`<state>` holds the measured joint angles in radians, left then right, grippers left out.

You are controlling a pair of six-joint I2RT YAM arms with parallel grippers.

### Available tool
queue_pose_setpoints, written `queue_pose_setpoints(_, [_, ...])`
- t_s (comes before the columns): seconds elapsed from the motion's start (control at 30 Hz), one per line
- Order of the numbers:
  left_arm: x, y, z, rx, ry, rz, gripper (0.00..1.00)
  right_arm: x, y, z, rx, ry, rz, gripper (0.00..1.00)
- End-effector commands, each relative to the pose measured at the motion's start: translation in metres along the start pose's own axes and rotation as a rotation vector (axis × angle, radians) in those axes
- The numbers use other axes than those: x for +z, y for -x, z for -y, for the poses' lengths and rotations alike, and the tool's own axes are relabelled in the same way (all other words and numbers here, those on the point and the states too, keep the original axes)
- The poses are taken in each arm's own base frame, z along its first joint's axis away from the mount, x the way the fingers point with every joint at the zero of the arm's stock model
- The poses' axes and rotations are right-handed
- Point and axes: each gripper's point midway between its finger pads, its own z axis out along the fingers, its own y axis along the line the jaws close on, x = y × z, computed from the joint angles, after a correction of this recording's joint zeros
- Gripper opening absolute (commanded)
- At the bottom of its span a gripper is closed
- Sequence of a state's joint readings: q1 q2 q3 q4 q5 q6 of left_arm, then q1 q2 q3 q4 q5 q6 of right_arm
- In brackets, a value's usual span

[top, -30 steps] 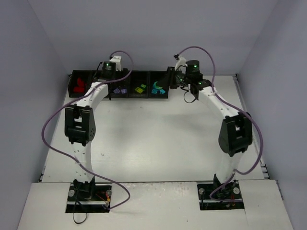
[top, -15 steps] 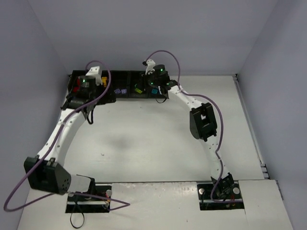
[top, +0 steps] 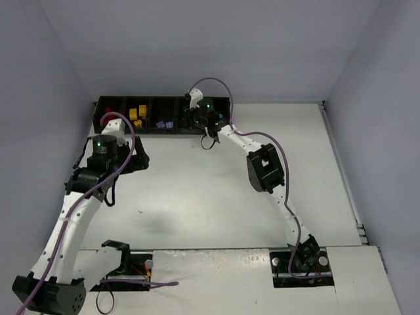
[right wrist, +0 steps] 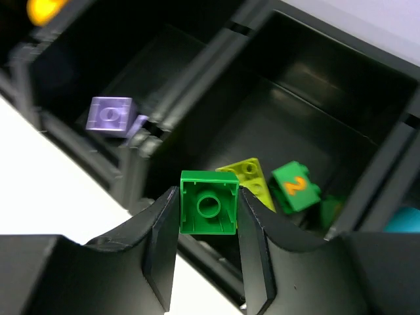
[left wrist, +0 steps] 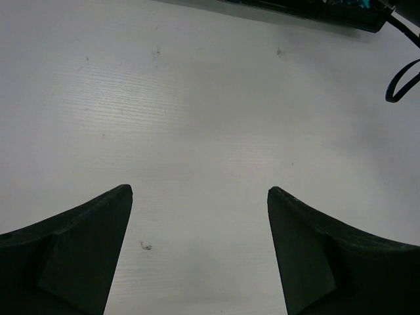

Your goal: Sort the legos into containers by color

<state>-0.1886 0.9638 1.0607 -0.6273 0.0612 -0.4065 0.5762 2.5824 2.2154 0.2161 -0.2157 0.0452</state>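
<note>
The black five-compartment tray (top: 151,100) stands at the table's far edge. It holds red legos (top: 109,111), yellow ones (top: 138,115) and lilac ones (top: 165,123). My right gripper (right wrist: 208,194) is shut on a green brick (right wrist: 209,205), underside towards the camera, above the near rim of the fourth compartment (right wrist: 308,98). That compartment holds a yellow-green brick (right wrist: 253,178) and a green brick marked 2 (right wrist: 296,187). A lilac brick (right wrist: 111,115) lies in the compartment to the left. My left gripper (left wrist: 199,197) is open and empty over bare table.
A cyan piece (right wrist: 404,220) shows at the right edge of the right wrist view. The tray's end (left wrist: 315,10) and a cable loop (left wrist: 401,82) lie at the top right of the left wrist view. The left gripper (top: 138,161) hangs in front of the tray's left part.
My left arm has pulled back from the tray towards the near left and now hangs over bare table. My right gripper has moved left along the tray from its right end to the fourth compartment.
</note>
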Motion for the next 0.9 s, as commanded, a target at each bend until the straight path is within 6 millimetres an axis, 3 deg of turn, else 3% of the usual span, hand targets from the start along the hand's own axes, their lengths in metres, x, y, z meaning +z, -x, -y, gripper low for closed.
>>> queue_pose_setpoints(0.0, [-0.007, 0.009, -0.003, -0.009, 0.017, 0.046, 0.78, -0.008, 0.07, 0.015, -0.05, -0.096, 0.189, 0.15])
queue_pose_setpoints(0.2, [-0.007, 0.003, -0.007, 0.002, 0.03, 0.039, 0.78, -0.006, 0.065, 0.022, -0.047, -0.135, 0.184, 0.23])
queue_pose_setpoints(0.4, [-0.009, 0.004, -0.009, 0.012, 0.036, 0.046, 0.78, -0.011, 0.077, 0.016, -0.05, -0.111, 0.203, 0.66])
queue_pose_setpoints(0.53, [-0.012, 0.002, -0.01, 0.018, 0.036, 0.05, 0.78, -0.023, 0.095, 0.011, -0.052, -0.103, 0.228, 0.75])
queue_pose_setpoints(0.73, [-0.027, 0.002, -0.009, 0.022, 0.022, 0.073, 0.78, -0.066, 0.144, 0.001, -0.035, -0.124, 0.294, 0.86])
queue_pose_setpoints(0.83, [-0.035, 0.002, -0.01, 0.028, 0.023, 0.08, 0.78, -0.103, 0.172, -0.001, -0.034, -0.148, 0.331, 1.0])
queue_pose_setpoints(0.87, [-0.037, 0.003, -0.01, 0.029, 0.022, 0.085, 0.78, -0.129, 0.196, -0.006, -0.035, -0.151, 0.374, 1.0])
